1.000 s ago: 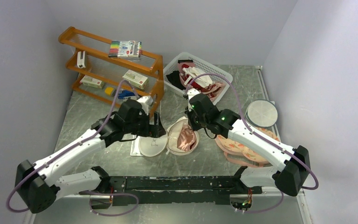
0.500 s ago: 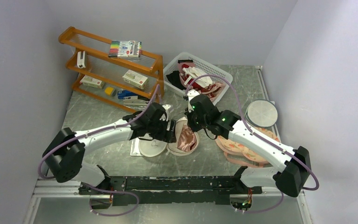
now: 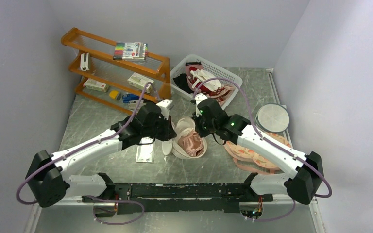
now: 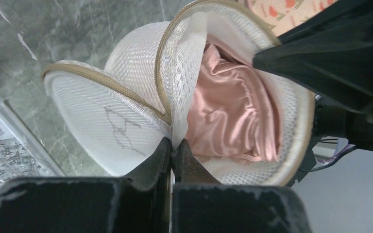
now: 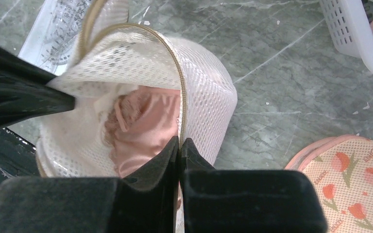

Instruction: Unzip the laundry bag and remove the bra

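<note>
My left gripper (image 4: 172, 149) is pinched on the bag's (image 4: 136, 63) mesh edge. My right gripper (image 5: 180, 145) nips its zip rim on the opposite side. Between them the bag gapes open, mid table (image 3: 102, 121), with the pink bra (image 4: 228, 111) inside. Beyond sits a basket (image 3: 230, 80).

Print on the plastic packet (image 4: 2, 158) is too blurred to read.
</note>
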